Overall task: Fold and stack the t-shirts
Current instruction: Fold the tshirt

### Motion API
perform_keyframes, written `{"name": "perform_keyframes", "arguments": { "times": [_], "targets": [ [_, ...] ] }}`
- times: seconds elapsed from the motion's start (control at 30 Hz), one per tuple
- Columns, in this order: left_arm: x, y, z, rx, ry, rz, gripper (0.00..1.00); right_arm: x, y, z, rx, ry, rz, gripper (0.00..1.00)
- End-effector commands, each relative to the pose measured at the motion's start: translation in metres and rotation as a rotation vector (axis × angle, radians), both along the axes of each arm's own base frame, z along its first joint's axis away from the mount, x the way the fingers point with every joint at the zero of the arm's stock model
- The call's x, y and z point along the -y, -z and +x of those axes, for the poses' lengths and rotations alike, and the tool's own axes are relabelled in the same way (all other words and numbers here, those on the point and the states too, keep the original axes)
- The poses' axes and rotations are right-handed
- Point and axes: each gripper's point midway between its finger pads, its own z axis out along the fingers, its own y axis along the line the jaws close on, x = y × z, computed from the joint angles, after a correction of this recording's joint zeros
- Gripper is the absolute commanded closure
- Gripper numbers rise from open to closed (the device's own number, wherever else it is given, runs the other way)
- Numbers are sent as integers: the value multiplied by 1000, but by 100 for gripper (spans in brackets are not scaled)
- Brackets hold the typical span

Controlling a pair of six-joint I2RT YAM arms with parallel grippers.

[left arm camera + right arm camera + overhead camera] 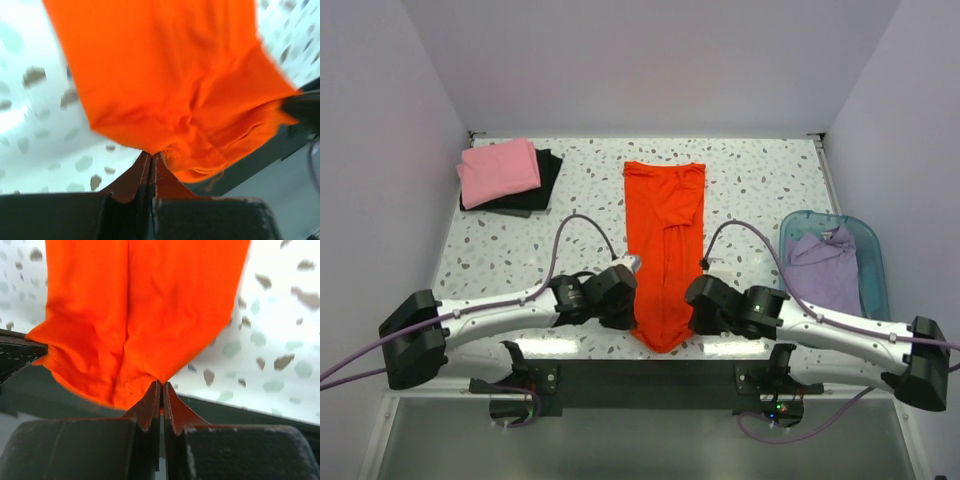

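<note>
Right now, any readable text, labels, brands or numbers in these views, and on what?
None readable in any view.
The orange-red t-shirt, pink t-shirt, black t-shirt, lavender t-shirt and blue basket are plain.
No print shows on the left arm, right arm or table.

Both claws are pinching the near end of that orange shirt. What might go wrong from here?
1. The left gripper and right gripper each pinch a small bit of the orange shirt at its near edge, so the cloth might slip out when lifted.
2. The shirt lies folded in a narrow strip; uneven pulling might undo that fold.
3. Its near end reaches the front edge of the table; if dropped, it might slide off.
</note>
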Motion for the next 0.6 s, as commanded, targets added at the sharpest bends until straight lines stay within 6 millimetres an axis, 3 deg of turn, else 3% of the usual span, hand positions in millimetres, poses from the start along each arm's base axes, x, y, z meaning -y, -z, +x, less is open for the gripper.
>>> {"name": "perform_keyframes", "arguments": {
  "times": [0.0,0.03,0.1,0.23,0.5,0.53,0.57],
  "targets": [
    [14,-34,58,147,-48,-38,100,-4,-12,46,123,10,-87,100],
    [16,-37,70,171,-50,-35,100,-14,-16,58,142,16,-52,100],
    [19,-55,99,225,-99,-58,100,-9,-10,84,145,46,-88,100],
    [22,-75,157,305,-192,-74,100,-20,-32,140,223,92,-87,100],
    [16,-81,223,352,-309,-94,100,-11,-44,209,276,174,-91,100],
    [16,-74,229,349,-312,-80,100,-13,-40,216,267,173,-82,100],
    [17,-80,239,360,-325,-91,100,-7,-39,226,265,193,-82,100]
  ]
}}
